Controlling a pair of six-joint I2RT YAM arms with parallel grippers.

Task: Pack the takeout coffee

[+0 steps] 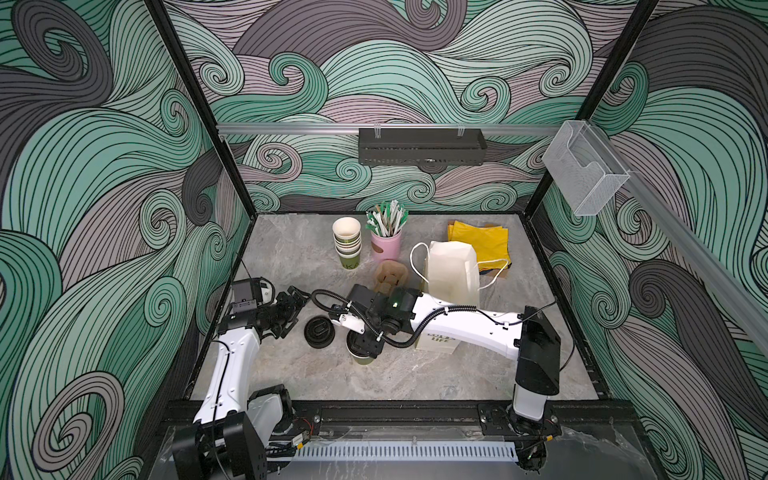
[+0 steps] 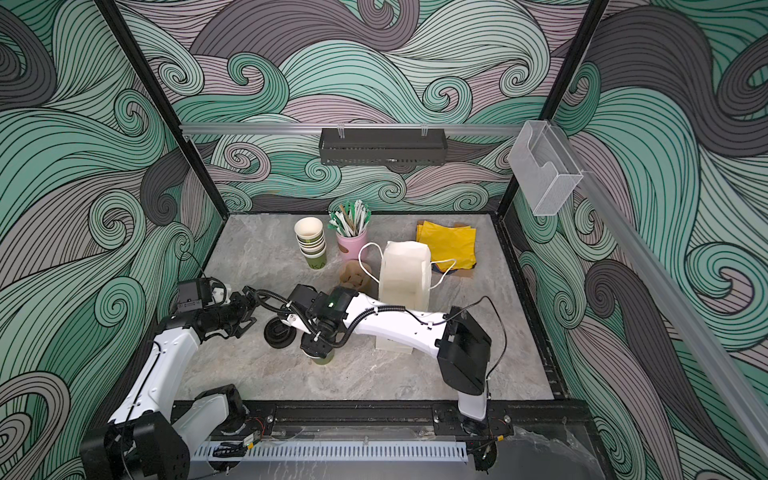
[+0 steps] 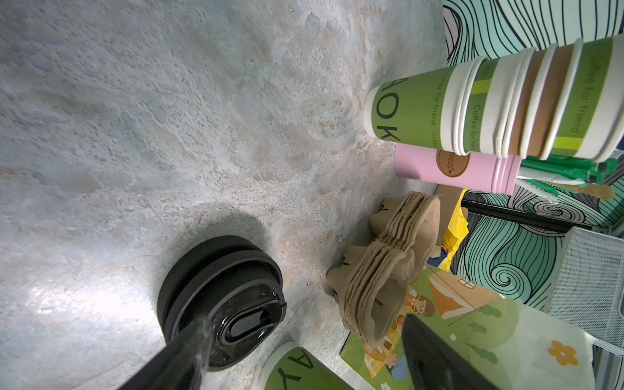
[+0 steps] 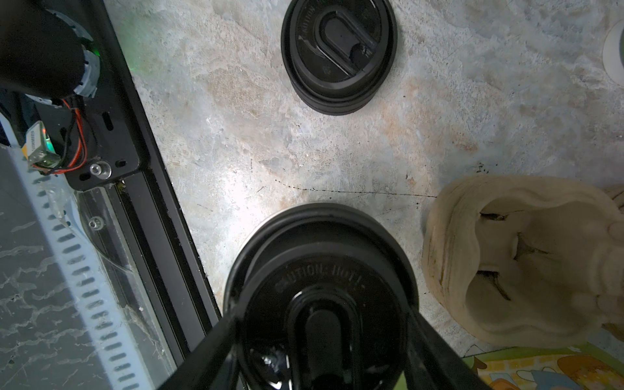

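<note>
One takeout coffee cup (image 1: 363, 360), olive green, stands in the middle of the table with a black sip lid (image 4: 320, 270) on top. My right gripper (image 4: 320, 315) points straight down over it. Its fingers (image 4: 216, 337) press the lid's rim from both sides, so it is shut on the lid. In both top views the right gripper (image 2: 316, 345) hides most of the cup (image 2: 323, 358). My left gripper (image 3: 305, 319) hovers open and empty left of the cup, beside a loose stack of black lids (image 3: 223, 300). In the top view the left gripper (image 1: 297, 297) lies just left of those lids (image 1: 319, 331).
A stack of lidless green cups (image 1: 347, 245) and a pink cup of straws (image 1: 386, 243) stand at the back. Brown pulp carriers (image 1: 390, 276) lie beside an upright white paper bag (image 1: 453, 274). Yellow napkins (image 1: 482, 243) are behind the bag.
</note>
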